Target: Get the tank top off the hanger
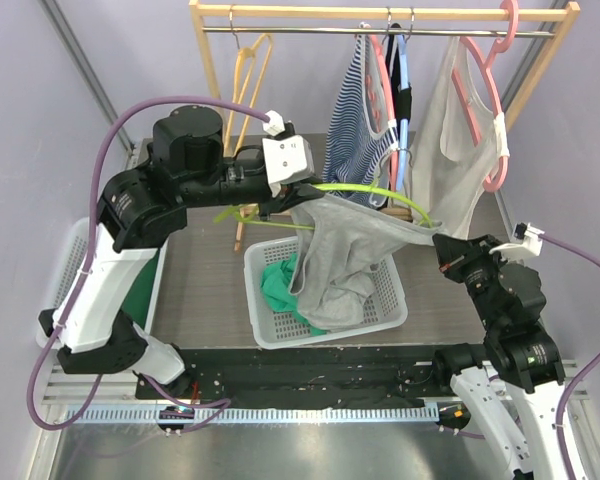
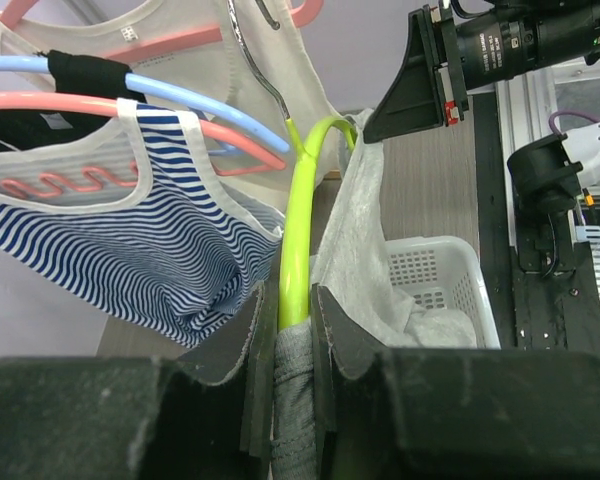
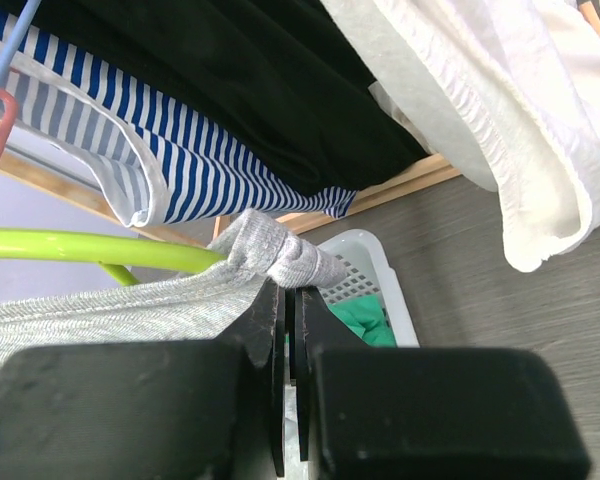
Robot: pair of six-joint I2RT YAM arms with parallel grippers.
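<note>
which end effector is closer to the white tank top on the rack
Right. The right end effector, shut on the gray tank top, is in front of the white tank top; the left end effector, clamping the green hanger, is farther left, past the striped top.

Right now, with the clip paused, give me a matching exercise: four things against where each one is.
Things:
1 lime hanger
2 grey tank top
3 white basket
4 striped top

Places:
A hanging from the rail
B strap pinched in the right fingers
C on the table, green cloth inside
D clamped in the left fingers

Pairs: 1-D, 2-B, 3-C, 4-A
</note>
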